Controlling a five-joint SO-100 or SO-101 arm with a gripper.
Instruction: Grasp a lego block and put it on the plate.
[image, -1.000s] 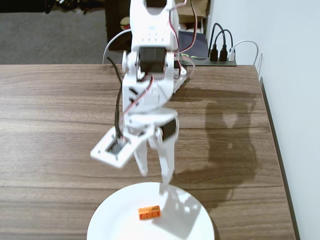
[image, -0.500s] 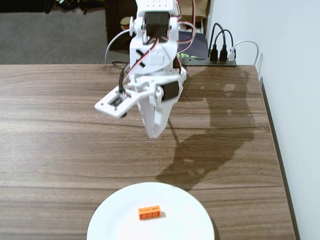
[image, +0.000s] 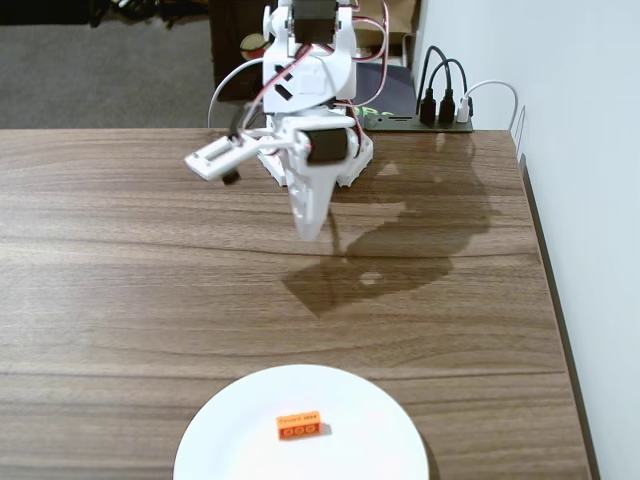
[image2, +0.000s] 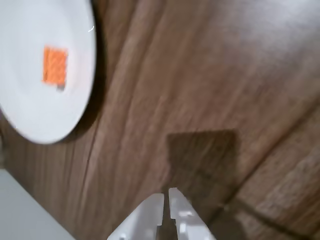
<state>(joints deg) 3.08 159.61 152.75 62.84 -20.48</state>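
The orange lego block (image: 299, 425) lies flat on the white plate (image: 240, 440) at the table's front edge. In the wrist view the block (image2: 54, 65) sits on the plate (image2: 30, 115) at the upper left. My white gripper (image: 310, 228) hangs high above the table's back half, far from the plate, pointing down. In the wrist view its tips (image2: 166, 192) enter from the bottom edge with only a thin slit between the jaws. It is shut and holds nothing.
The arm's base (image: 315, 165) stands at the back middle of the wooden table (image: 120, 280). A power strip with plugs (image: 440, 110) lies behind it at the back right. A white wall runs along the right side.
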